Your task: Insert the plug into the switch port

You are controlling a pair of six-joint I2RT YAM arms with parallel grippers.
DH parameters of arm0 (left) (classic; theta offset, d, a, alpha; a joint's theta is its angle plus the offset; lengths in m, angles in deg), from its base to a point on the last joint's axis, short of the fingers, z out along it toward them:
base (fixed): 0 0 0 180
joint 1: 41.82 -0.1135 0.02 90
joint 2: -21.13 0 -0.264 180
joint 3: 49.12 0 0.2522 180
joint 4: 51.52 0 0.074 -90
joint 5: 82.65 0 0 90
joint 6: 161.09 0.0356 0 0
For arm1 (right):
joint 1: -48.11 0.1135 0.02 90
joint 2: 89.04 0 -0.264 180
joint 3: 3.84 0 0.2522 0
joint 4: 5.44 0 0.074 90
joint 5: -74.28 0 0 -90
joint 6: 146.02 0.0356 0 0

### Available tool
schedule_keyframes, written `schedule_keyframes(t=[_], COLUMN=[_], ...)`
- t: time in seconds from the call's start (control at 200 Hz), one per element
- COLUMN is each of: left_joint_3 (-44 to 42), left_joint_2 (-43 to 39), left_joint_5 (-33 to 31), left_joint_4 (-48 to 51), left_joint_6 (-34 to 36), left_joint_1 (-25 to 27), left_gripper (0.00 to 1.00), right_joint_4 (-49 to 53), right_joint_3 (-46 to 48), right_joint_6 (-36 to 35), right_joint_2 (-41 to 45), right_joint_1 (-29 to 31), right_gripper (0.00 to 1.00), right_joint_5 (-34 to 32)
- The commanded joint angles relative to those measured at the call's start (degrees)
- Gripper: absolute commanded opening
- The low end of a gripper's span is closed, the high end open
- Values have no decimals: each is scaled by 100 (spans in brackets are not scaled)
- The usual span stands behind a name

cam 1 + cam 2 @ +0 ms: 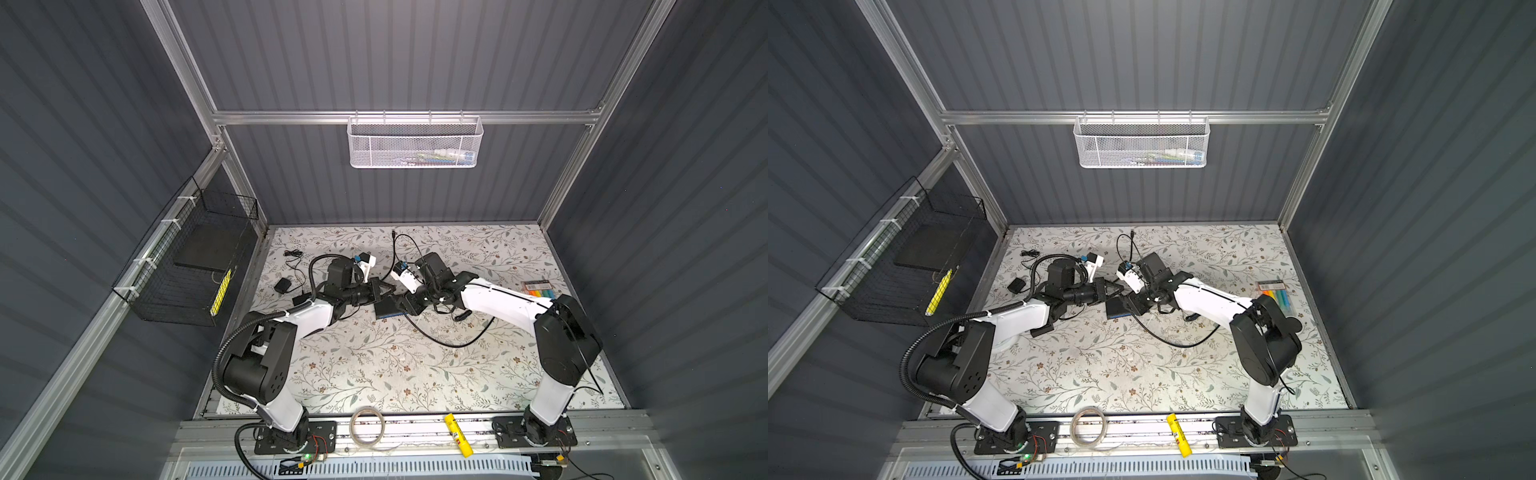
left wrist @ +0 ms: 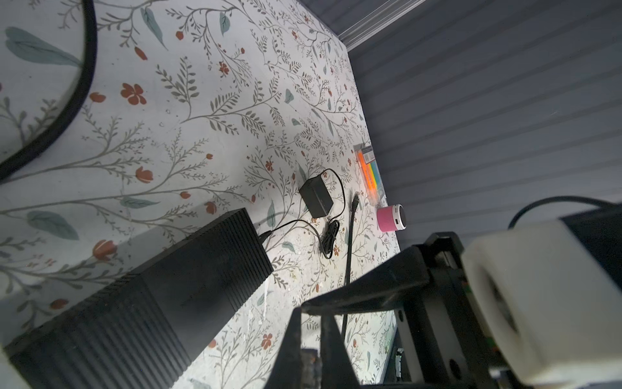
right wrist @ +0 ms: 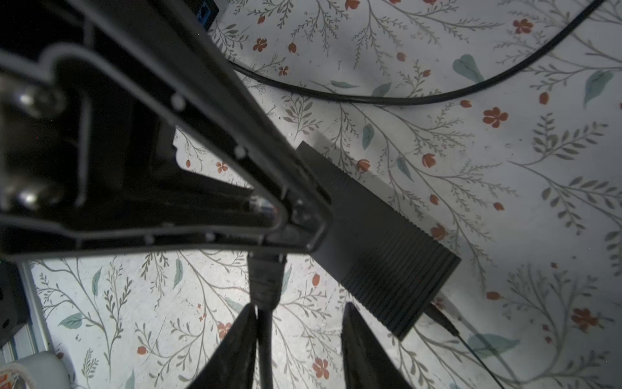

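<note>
From my station I see the left gripper (image 3: 292, 229) pressed together on the black Ethernet plug (image 3: 267, 279), pinching it just above its ribbed strain boot. The plug hangs clear of the floral-patterned tabletop (image 1: 374, 365) and sits in no port. The right gripper (image 3: 299, 308) is spread. The thin black cable (image 3: 264, 343) below the plug runs between its two black fingers (image 3: 356, 336), close against one and well apart from the other; I cannot tell whether it touches. The flat black ribbed network switch (image 3: 380, 242) lies on the table just beside the plug. In both top views the switch (image 1: 386, 308) rests near the table's centre, slightly toward 12 o'clock, with its blue-edged face turned to 6 o'clock. The two grippers meet over its 12 and 3 o'clock edges. The cable loops across the table toward 4 o'clock of the switch. A pack of coloured highlighters (image 1: 540, 293) lies at 3 o'clock by the right wall, and a small black power adapter (image 1: 284, 286) lies at 9 o'clock of the switch.
</note>
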Motion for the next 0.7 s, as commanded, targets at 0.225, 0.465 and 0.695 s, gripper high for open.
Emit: schedule_keyframes(t=[0.225, 0.465, 0.695], left_joint_3=[92, 99, 331], left_joint_2=[-20, 1, -235], left_joint_5=[116, 152, -282], left_joint_4=[225, 203, 934], left_joint_6=[165, 164, 662], left_joint_1=[20, 20, -283], left_gripper=[0, 5, 50], right_joint_4=[-310, -276, -160], right_joint_3=[-398, -296, 131], right_joint_6=[183, 236, 371], right_joint_2=[-205, -138, 152], right_joint_1=[33, 25, 29], right_gripper=[25, 6, 0], right_joint_5=[-98, -170, -305])
